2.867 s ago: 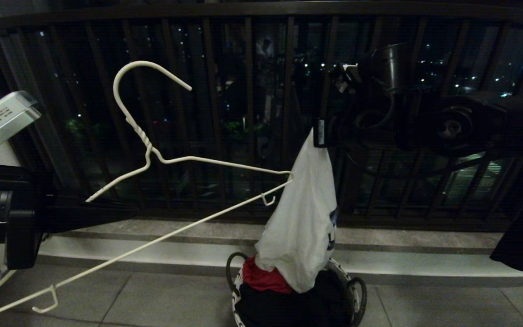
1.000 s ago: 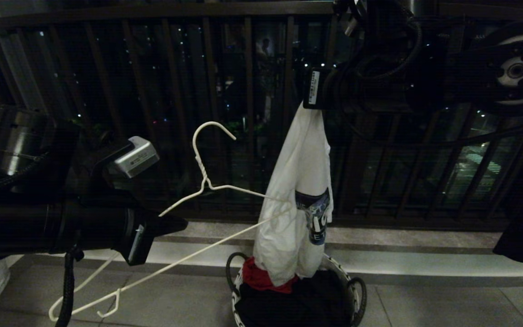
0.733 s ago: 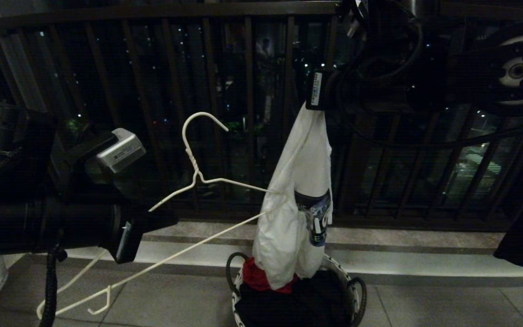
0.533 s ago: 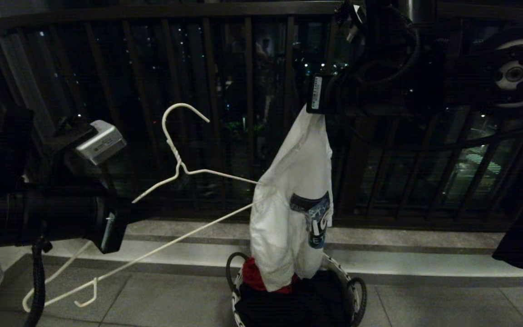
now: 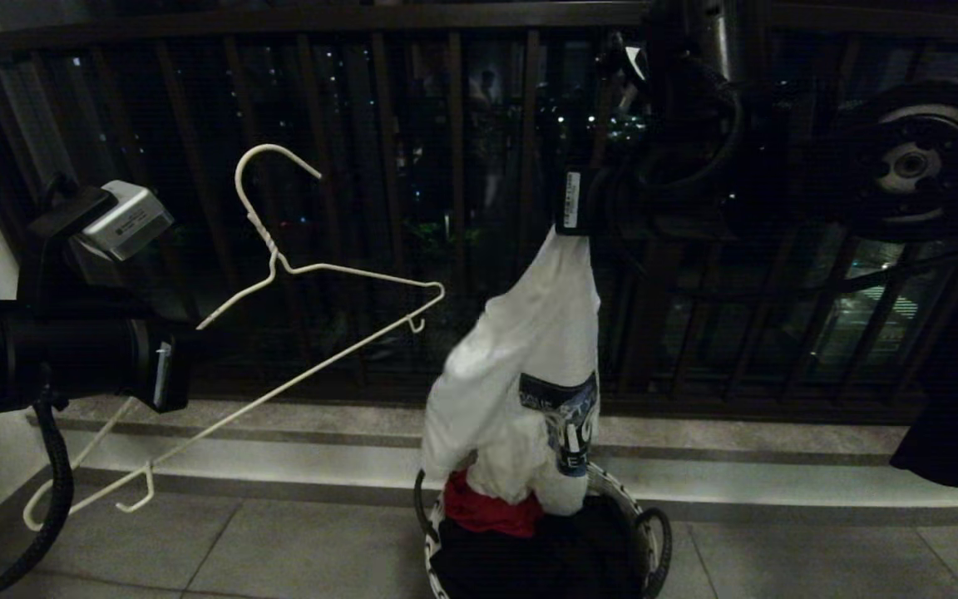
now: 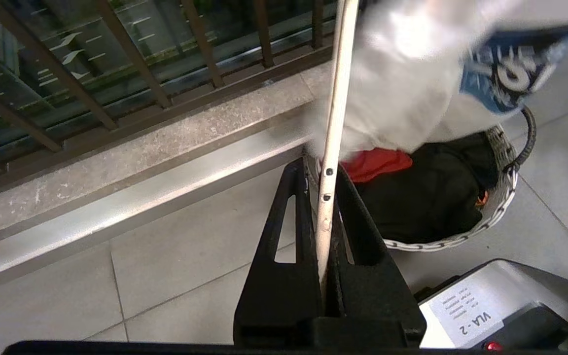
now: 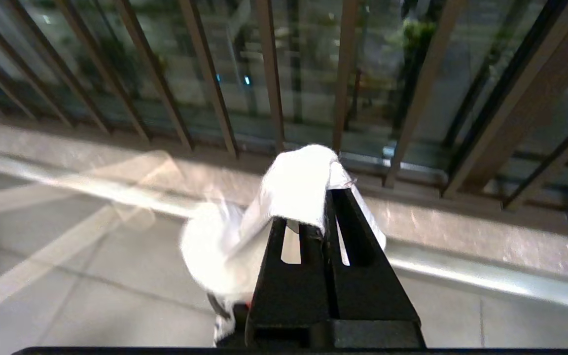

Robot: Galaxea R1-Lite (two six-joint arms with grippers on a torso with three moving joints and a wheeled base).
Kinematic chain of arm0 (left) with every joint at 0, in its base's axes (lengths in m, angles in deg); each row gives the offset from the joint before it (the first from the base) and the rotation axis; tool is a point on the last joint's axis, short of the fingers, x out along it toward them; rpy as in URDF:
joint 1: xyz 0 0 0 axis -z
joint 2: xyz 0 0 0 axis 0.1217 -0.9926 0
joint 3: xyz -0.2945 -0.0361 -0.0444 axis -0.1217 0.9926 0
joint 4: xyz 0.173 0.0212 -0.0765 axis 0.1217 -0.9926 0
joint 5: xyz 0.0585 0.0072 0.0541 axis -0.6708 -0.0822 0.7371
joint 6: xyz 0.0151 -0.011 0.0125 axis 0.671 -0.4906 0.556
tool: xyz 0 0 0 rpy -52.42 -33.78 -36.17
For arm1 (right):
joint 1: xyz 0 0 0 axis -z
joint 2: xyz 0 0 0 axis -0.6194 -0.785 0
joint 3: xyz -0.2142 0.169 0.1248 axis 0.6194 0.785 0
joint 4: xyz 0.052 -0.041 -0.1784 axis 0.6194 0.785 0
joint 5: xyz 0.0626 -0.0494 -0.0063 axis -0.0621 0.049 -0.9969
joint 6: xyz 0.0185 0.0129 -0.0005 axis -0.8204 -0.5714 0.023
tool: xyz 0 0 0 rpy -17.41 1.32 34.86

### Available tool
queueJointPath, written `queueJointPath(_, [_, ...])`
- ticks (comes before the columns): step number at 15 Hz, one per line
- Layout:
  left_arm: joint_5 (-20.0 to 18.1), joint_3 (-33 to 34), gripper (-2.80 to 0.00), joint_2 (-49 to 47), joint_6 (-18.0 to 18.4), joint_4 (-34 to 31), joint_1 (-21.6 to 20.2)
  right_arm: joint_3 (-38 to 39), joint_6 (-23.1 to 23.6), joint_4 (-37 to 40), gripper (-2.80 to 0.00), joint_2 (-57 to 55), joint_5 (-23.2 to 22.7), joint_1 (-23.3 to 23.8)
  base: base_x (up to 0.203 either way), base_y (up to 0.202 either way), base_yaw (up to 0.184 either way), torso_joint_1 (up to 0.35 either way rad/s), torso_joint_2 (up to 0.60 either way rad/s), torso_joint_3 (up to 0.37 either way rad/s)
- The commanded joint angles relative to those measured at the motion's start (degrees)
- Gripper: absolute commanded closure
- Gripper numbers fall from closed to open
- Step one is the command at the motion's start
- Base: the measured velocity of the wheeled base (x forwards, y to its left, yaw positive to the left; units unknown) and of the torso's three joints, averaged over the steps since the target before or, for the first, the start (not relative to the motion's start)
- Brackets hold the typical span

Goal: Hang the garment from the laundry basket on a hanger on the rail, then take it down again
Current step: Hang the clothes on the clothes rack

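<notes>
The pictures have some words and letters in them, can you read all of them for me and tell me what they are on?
"VLA-2": white label on the silver box beside the left gripper; the smaller print above it is too small to read.
White letters on the blue print of the T-shirt: folded and blurred, not readable.
White sticker by the right gripper: too small to read.

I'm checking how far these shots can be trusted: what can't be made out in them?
- Rail: in no view.
- T-shirt print: head view, folds hide most letters; left wrist view, blurred.
- Left gripper on the wire hanger: head view, dark arm hides the grip.
- Laundry basket: head view, bottom edge cuts it.
</notes>
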Motion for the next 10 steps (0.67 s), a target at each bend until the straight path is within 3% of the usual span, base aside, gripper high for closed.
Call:
queueJointPath(1, [-0.2, -0.1, 0.0, 0.2, 0.0, -0.1, -0.1, 0.9, 0.0, 0.1, 0.0, -1.2, 0.1, -0.1, 0.0, 0.0, 0.0, 0.0, 0.0, 0.0])
queueJointPath(5, [-1.6, 0.1, 0.0, 1.3, 0.2, -0.3, 0.0, 1.8, 0.0, 0.4, 0.0, -2.8, 0.1, -0.1, 0.0, 0.0, 0.0, 0.0, 0.0, 0.0])
queueJointPath(7, [-7.4, 0.3, 0.0, 2.8, 0.0, -1.3, 0.1, 1.2, 0.0, 2.2, 0.0, -4.3, 0.1, 0.0, 0.0, 0.0, 0.0, 0.0, 0.0, 0.0])
queueJointPath(10, [-12.4, -1.7, 0.0, 3.9, 0.1, -8.4, 0.3, 0.2, 0.0, 3.2, 0.0, -6.4, 0.2, 0.2, 0.0, 0.0, 0.0, 0.0, 0.0, 0.0])
